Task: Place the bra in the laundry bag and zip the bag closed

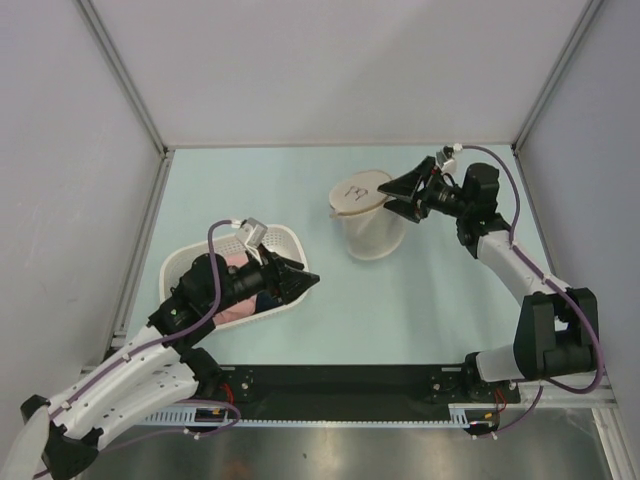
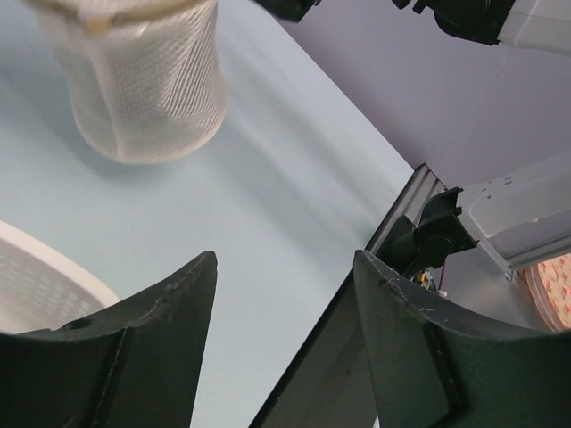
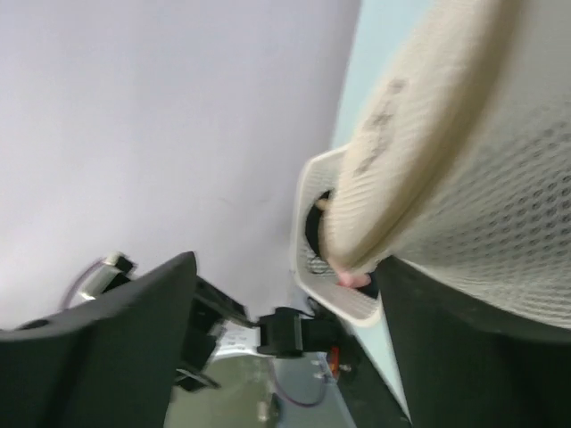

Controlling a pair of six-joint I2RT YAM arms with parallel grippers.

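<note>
Where it rests, laundry bag (image 1: pixel 372 232) stands upright.

Left arm (image 1: pixel 120 385), right arm (image 1: pixel 510 265) — white shells, black joints, purple cables (image 1: pixel 490 152), black gripper fingers (image 2: pixel 134 357).

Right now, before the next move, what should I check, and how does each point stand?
1. Left gripper open and empty: ok.
2. Right gripper open at the lid of the laundry bag: ok.
3. Bag upright, lid tilted up: ok.
4. Bra in sight: cannot tell; only a pink garment and dark fabric show in the white basket.
5. Bag zipped: not ok.
</note>
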